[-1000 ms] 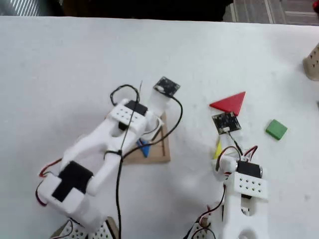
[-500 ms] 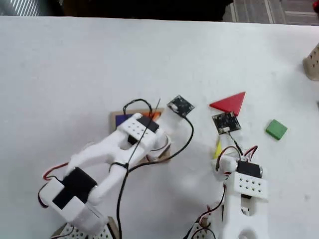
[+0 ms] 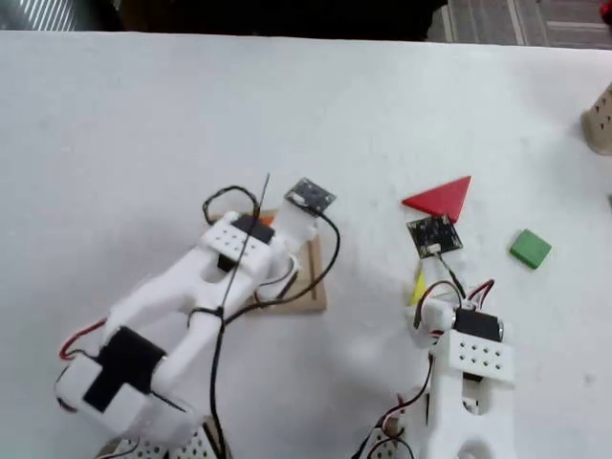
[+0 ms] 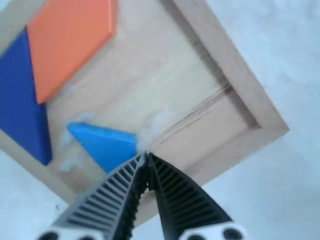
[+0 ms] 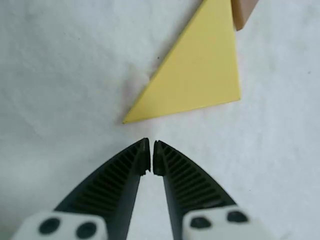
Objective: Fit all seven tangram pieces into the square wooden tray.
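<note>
white surface (image 3: 143, 115): wooden tray (image 4: 237, 75) holds dark blue piece (image 4: 20, 100), orange piece (image 4: 70, 35), light blue triangle (image 4: 102, 142); red triangle (image 3: 440, 197), yellow triangle (image 5: 200, 75), green square (image 3: 530, 248) lie outside. left fingers (image 4: 167, 182), pressed together, empty, above the tray; right fingers (image 5: 175, 170) likewise, near yellow triangle.

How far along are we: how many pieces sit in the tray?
3: an orange piece, a dark blue piece beside it, and a light blue triangle apart from both. More may be hidden.

Left claw (image 4: 146, 159), right claw (image 5: 151, 151): both closed
</note>
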Motion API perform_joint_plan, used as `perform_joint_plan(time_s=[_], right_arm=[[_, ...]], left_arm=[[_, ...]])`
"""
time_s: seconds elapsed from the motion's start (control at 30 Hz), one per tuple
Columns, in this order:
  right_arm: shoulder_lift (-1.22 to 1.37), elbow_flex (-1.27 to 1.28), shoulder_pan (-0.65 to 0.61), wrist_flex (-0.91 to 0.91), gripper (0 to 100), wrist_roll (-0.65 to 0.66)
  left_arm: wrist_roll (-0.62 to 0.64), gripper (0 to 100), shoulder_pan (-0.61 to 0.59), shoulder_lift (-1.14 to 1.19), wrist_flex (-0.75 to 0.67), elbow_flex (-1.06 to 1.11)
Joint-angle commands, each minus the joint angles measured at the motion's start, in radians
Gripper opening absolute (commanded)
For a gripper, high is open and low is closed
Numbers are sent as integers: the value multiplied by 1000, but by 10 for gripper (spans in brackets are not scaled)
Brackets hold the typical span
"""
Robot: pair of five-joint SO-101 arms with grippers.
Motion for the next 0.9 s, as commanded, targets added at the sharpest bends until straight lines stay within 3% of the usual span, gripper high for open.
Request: perform_joint_plan(time_s=[0.0,0.13,0.4,0.63,0.87], right_arm=[[-19,-5,-13,-15,21,12],[-19,-5,-13,-15,21,12],[-19,-3,-13,-15,21,12],[-19,-3,-13,-15,21,12],[-19,-3,-15,-15,21,12]], left_arm=[[-5,23,25,-189,-8,-2],[-3,23,22,-196,-84,-8],[-3,23,-21,105,-133,-133],[-18,23,-147,136,-31,-178],[-118,23,-174,88,14,-104]])
